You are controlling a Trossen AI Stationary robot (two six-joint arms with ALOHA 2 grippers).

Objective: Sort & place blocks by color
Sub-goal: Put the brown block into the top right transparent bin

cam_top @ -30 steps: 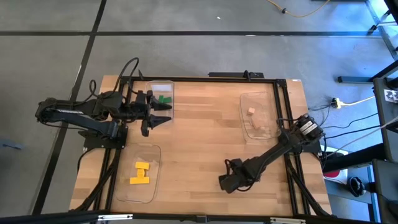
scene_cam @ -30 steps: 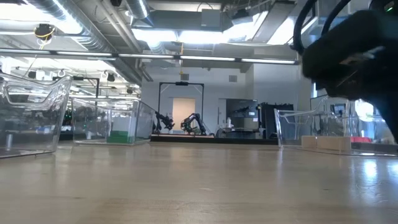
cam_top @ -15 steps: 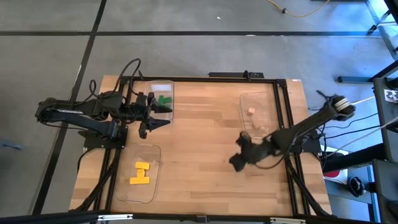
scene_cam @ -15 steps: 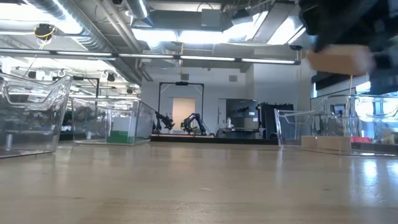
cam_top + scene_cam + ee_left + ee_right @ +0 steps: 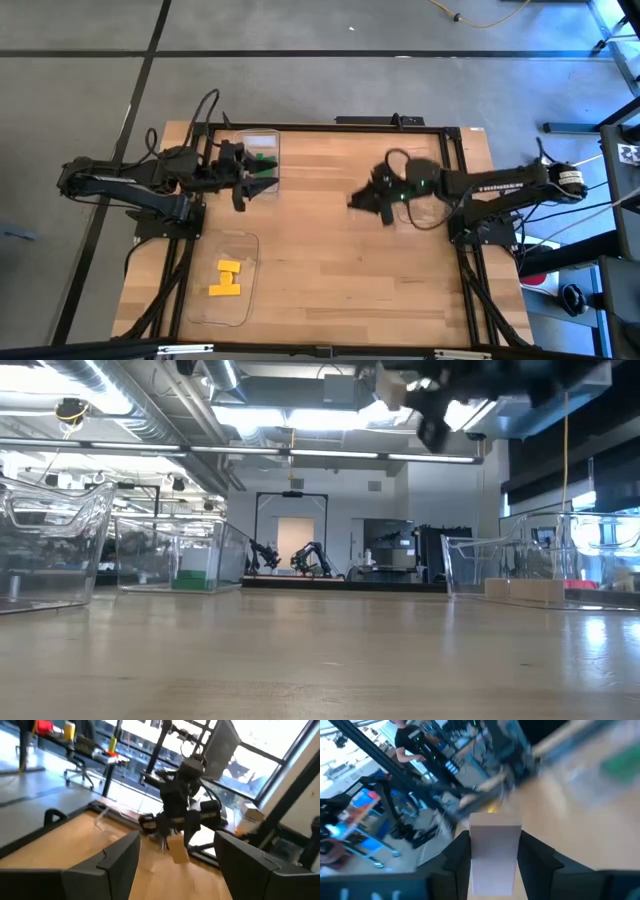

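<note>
Tan cube (image 5: 494, 851) sits clamped between the right gripper's (image 5: 492, 862) jaws.

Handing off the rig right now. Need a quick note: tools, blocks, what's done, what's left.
Right tool: shut on a tan wooden block, held above the table beside the right clear tray.
Left tool: open, empty, at the far-left tray.
Blocks: green blocks in the far-left tray, yellow blocks in the near-left tray.
Done: green and yellow look sorted.
Left: put the held tan block in the right tray.
</note>
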